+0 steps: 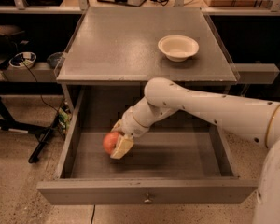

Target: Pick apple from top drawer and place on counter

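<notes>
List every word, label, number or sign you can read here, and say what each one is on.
No readable text anywhere.
Bowl, counter, top drawer front panel: no markings.
Apple, held by the gripper inside the drawer at its left: no sticker visible.
Clutter on the back shelves: too dark and blurred to read.

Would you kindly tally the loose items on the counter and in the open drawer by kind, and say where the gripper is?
Apple: 1, in the open drawer, with the gripper right against it.
Bowl: 1, on the counter.
Total: 2
</notes>
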`<move>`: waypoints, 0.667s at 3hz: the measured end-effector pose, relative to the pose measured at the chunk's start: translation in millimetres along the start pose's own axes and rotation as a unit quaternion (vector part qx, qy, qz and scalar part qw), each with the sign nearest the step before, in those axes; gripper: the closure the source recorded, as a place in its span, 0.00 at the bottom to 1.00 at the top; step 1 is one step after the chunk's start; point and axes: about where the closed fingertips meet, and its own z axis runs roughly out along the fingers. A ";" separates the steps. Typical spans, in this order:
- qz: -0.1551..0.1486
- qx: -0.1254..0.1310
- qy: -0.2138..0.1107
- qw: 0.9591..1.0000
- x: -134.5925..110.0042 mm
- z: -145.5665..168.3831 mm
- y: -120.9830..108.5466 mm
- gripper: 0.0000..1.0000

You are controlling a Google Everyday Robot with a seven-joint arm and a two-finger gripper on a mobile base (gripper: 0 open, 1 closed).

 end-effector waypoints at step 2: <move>-0.040 0.033 -0.020 0.998 -38.4 -41.3 14.7 1.00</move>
